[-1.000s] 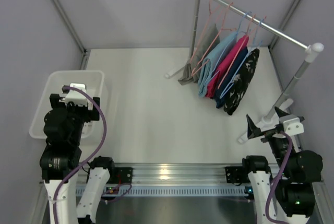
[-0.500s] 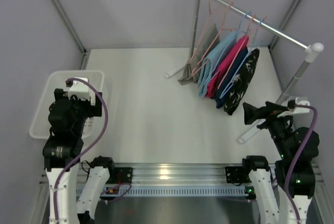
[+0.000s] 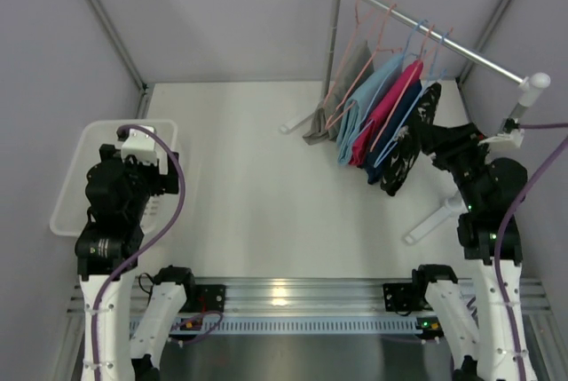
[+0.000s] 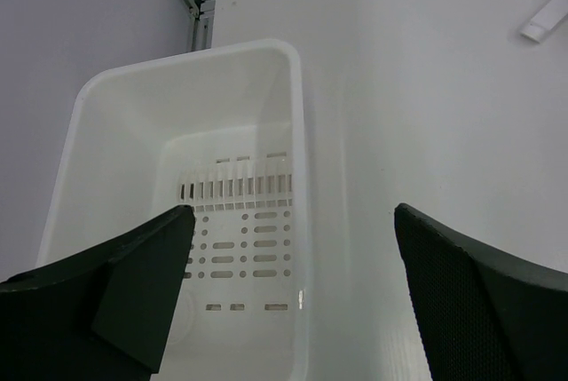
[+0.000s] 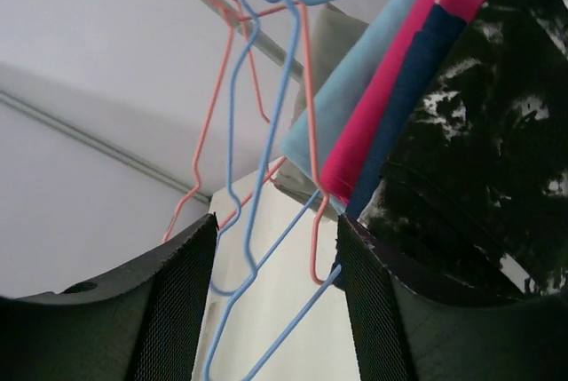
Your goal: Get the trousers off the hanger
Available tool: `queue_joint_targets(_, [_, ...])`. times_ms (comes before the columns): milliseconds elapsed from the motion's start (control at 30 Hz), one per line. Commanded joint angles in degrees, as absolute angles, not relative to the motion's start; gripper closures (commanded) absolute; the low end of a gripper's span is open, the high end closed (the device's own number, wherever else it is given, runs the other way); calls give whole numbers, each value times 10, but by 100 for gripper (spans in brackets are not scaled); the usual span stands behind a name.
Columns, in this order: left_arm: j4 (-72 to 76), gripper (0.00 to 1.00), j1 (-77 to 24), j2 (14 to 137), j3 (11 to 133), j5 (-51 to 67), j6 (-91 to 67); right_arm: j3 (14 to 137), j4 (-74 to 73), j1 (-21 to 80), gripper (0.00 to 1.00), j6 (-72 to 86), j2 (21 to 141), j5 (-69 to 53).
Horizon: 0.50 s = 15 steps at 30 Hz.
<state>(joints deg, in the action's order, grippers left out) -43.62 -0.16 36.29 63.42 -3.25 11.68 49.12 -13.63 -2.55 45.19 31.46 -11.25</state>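
Trousers point(image 3: 390, 123) hang on hangers from a rail point(image 3: 444, 36). In the top view the black pair point(image 3: 404, 157) sits right at the right jaws, and the left jaws hang over a bin point(image 3: 71, 194).

Left wrist: jaws spread wide, empty, bin below.

Right wrist: jaws part-open, gripping nothing. Blue wire point(image 5: 267, 177) stands between them, the black pair by the right finger, and the navy pair point(image 5: 414, 101) and magenta pair point(image 5: 377, 106) beyond.
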Motion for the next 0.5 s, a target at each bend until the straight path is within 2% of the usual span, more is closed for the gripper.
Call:
queue_joint_targets(0, [-407, 1, -4, 374, 651, -18, 108, 504, -33, -32, 44, 527, 377, -101])
queue_joint_targets(267, [-410, 1, -4, 381, 657, -14, 104, 527, 29, -32, 48, 566, 461, -80])
queue_joint_targets(467, [-405, 1, -4, 388, 644, -17, 101, 537, 45, -28, 50, 583, 478, -84])
